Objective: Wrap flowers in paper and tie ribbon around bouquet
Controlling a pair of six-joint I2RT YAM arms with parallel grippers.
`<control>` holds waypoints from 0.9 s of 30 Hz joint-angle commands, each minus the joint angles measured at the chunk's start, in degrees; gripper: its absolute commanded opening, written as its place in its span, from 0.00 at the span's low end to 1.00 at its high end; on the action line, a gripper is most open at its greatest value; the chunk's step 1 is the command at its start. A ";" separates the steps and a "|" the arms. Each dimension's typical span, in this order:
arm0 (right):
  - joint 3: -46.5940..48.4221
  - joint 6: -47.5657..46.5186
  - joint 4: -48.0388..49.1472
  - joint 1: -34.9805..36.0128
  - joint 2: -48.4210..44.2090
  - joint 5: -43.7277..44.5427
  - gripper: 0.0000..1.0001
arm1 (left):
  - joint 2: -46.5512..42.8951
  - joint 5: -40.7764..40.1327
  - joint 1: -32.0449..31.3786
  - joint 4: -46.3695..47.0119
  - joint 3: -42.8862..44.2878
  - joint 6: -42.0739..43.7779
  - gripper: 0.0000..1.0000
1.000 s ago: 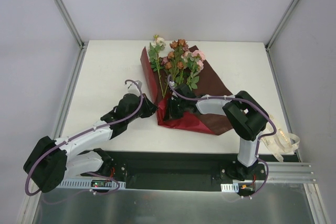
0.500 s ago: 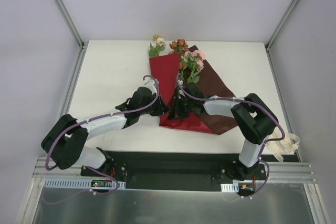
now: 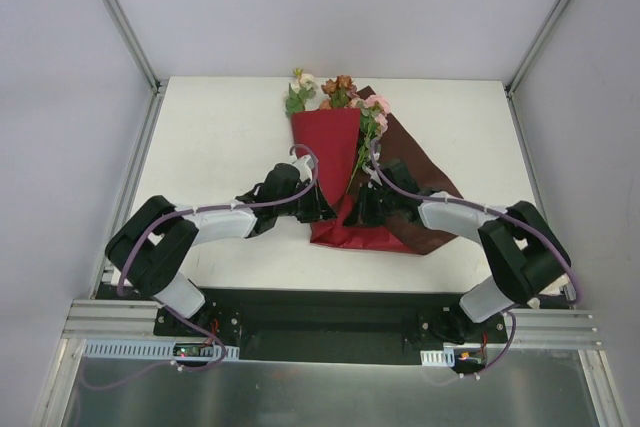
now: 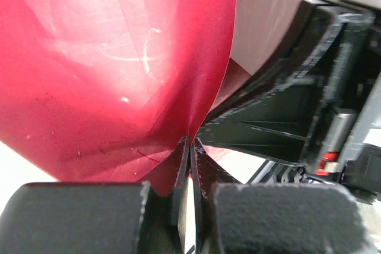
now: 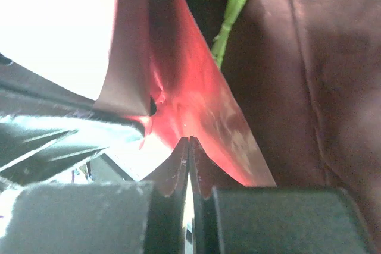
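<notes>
Since a second ago the left flap of the paper (image 3: 333, 152) has swung further over the flowers (image 3: 342, 90), so that only the blooms past the paper's far edge and a few stems along the flap's right side show. At the paper's near end the left gripper (image 4: 189, 147) is pinched tight on the bright red folded edge, and the right gripper (image 5: 189, 143) is shut on nothing over the paper just beside it, green stems showing beyond its tips
</notes>
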 commanded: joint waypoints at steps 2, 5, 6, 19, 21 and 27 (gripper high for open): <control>-1.66 -1.88 -4.99 -0.60 -6.27 0.92 0.01 | 3.66 4.62 -0.66 4.11 2.55 -1.37 0.00; -3.95 -1.97 -5.88 0.55 -8.90 1.09 0.01 | 3.66 4.53 -0.66 4.64 2.28 -1.02 0.00; -4.65 -2.06 -5.27 0.72 -9.52 1.27 0.01 | 3.75 4.70 -0.66 4.64 2.37 -0.84 0.00; -0.97 -4.25 -2.01 -0.85 0.83 3.03 0.01 | 6.55 9.45 -0.66 4.90 2.98 -2.24 0.00; 0.17 -4.78 -2.01 -1.73 2.07 3.11 0.01 | 7.44 11.02 -0.93 5.52 3.25 -3.03 0.00; 1.14 -5.05 -1.84 -3.41 3.65 2.76 0.01 | 10.95 12.61 -1.72 8.41 3.51 -4.70 0.00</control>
